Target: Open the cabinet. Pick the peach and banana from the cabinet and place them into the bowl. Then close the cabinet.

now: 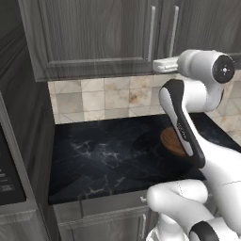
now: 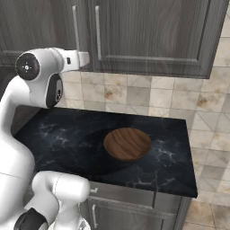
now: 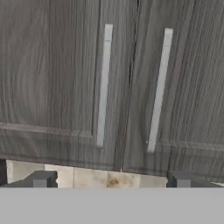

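The cabinet (image 3: 131, 87) is sitting fully closed, both doors flush, so the task is only beginning. The tool (image 3: 111, 180) is facing the two silver bar handles (image 3: 103, 83) with its tips spread wide and holding nothing, apart from the door. The wooden bowl (image 2: 127, 143) is lying empty on the dark marble table (image 2: 67, 134), below the cabinet. Peach and banana are presumably waiting behind the doors. Opening, both fruit transfers and closing are all remaining.
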You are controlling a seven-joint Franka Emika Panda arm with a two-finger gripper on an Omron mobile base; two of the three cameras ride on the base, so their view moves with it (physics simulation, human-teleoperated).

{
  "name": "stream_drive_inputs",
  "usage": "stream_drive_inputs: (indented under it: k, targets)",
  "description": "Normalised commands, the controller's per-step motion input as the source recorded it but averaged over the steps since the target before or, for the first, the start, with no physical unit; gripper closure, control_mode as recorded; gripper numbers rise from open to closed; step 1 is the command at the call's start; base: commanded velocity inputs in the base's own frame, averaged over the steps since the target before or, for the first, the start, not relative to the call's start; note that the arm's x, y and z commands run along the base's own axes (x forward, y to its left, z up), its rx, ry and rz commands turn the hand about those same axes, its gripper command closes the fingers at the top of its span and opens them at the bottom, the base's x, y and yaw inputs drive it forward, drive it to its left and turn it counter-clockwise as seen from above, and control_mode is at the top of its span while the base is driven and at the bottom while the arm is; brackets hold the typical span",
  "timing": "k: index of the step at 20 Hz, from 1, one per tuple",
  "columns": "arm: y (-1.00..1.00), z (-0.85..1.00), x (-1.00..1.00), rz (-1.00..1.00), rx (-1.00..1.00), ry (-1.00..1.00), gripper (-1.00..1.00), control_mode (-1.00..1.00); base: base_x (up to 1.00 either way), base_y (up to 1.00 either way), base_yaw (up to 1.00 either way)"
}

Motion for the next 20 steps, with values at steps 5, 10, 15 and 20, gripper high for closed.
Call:
stream_drive_inputs:
  k: [5,10,15,20]
  targets:
    - [0.02,0.08,-0.04,-0.01,0.07,-0.27,-1.0,-1.0,0.0,0.0,0.0]
    - [0.0,0.0,-0.05,0.0,0.11,-0.21,-1.0,-1.0,0.0,0.0,0.0]
    - [0.04,0.04,-0.03,0.0,0.01,-0.24,-1.0,-1.0,0.0,0.0,0.0]
    - [0.3,0.01,0.0,0.0,0.0,-0.12,-1.0,-1.0,0.0,0.0,0.0]
